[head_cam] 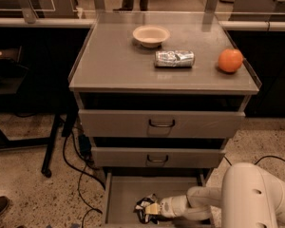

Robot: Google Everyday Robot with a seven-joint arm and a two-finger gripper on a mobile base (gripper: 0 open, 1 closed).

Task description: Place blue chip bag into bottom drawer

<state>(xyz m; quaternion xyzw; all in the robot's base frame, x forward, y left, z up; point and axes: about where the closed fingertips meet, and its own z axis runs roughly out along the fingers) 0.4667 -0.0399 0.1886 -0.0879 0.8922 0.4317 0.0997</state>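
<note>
The bottom drawer (121, 194) is pulled open under the grey cabinet, its grey floor showing. The blue chip bag (144, 204) lies crumpled low in the drawer, near the front middle. My gripper (152, 209) reaches in from the right on the white arm (247, 198) and is right at the bag, touching it. Part of the bag is hidden by the gripper.
On the cabinet top (114, 65) stand a pale bowl (151, 34), a crushed silver can (174, 58) and an orange (230, 60). The two upper drawers (161, 123) are closed. Black cables (76, 175) trail on the speckled floor at left, next to a dark table leg (52, 144).
</note>
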